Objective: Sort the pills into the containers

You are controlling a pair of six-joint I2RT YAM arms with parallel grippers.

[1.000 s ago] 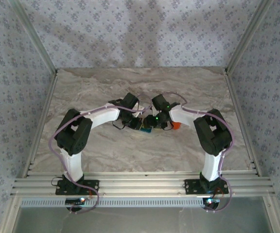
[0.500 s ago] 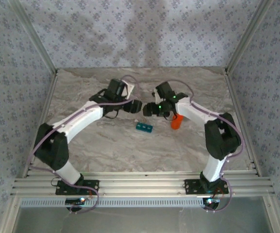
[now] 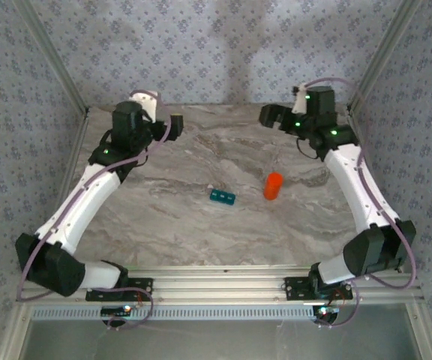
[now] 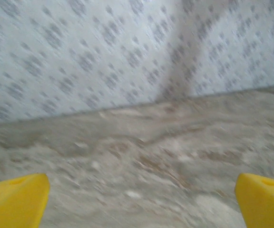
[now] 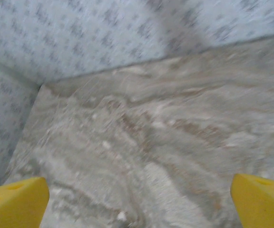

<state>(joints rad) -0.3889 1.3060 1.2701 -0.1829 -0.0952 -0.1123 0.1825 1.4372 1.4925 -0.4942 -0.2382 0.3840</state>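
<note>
The teal pill box, the containers, lies flat at the middle of the marble table, its lids seemingly shut. A tiny white speck, possibly a pill, sits just behind its left end. My left gripper is raised near the back left, far from the box. My right gripper is raised near the back right. In the left wrist view the left gripper is open, with yellow fingertips wide apart over bare marble. In the right wrist view the right gripper is likewise open, nothing between its fingertips.
An orange cylindrical bottle stands upright just right of the pill box. Patterned walls and metal frame posts close in the table on the left, back and right. Both wrist views are motion-blurred.
Both arms swung up and outward from the table's middle to the back corners. Both grippers opened wide. The pill box and the orange bottle stay on the table.
</note>
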